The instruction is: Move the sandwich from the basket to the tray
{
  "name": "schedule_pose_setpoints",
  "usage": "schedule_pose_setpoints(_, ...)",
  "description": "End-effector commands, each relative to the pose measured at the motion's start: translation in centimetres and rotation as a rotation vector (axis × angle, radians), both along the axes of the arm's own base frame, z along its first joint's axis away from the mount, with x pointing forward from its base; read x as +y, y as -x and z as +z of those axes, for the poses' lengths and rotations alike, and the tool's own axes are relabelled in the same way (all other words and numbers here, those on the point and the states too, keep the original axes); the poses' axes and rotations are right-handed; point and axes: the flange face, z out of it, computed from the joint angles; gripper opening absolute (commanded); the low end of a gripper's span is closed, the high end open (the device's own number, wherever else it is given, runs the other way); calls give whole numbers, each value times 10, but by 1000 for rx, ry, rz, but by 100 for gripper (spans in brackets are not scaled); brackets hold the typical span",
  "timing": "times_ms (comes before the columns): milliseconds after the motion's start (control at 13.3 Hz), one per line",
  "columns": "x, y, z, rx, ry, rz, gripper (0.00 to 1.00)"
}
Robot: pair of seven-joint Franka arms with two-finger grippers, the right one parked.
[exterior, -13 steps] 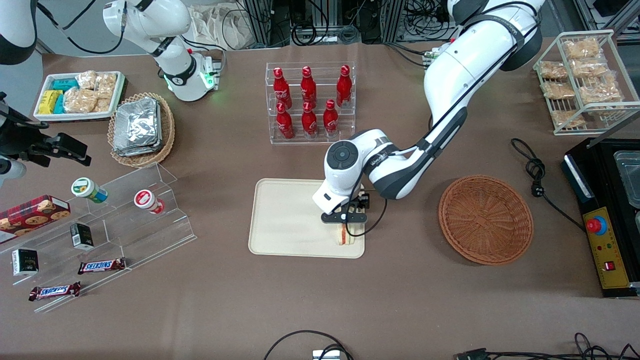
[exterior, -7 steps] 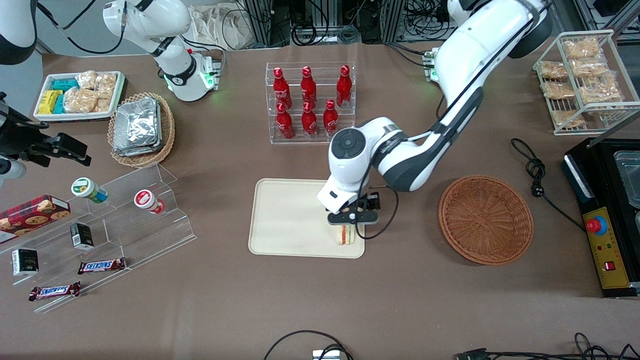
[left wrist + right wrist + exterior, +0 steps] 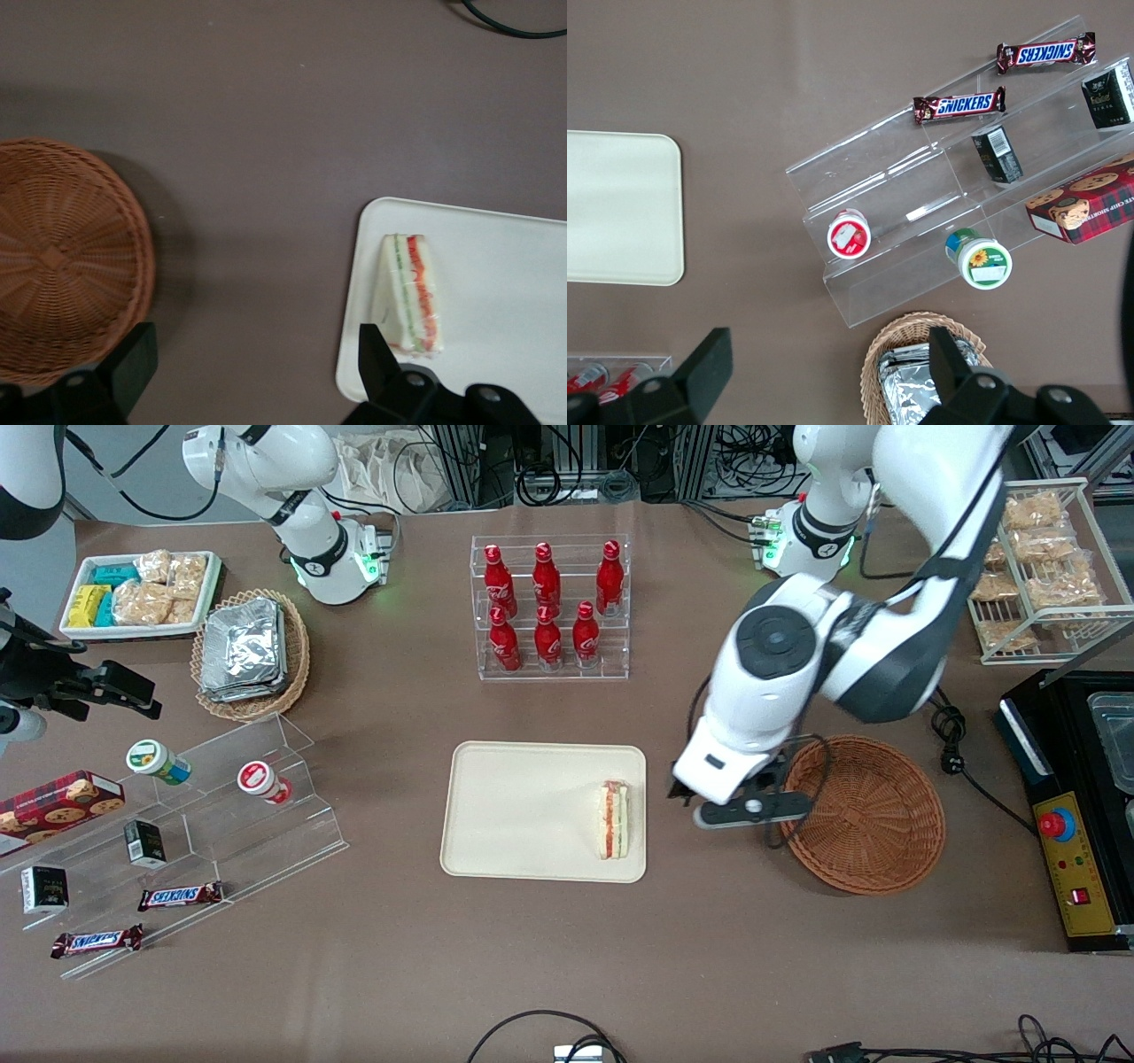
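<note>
- We see the sandwich (image 3: pixel 614 820) lying on the tray (image 3: pixel 523 815), close to the rim at the working arm's end, with its red and green filling edge facing up.
- The gripper (image 3: pixel 751 808) hangs above the brown surface (image 3: pixel 709 939) between the tray and the basket (image 3: pixel 873 815), touching neither.
- In the wrist view its fingers (image 3: pixel 381 359) are spread wide and hold nothing.
- We see nothing lying in the basket.
</note>
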Motion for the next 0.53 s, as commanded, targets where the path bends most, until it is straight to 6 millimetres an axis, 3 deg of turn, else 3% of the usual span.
schedule_pose_setpoints(0, 45, 27, 18, 16, -25, -28, 100)
schedule_pose_setpoints(150, 67, 36, 39, 23, -11, -67, 100)
schedule_pose_setpoints(450, 141, 41, 81, 55, 12, -99, 100)
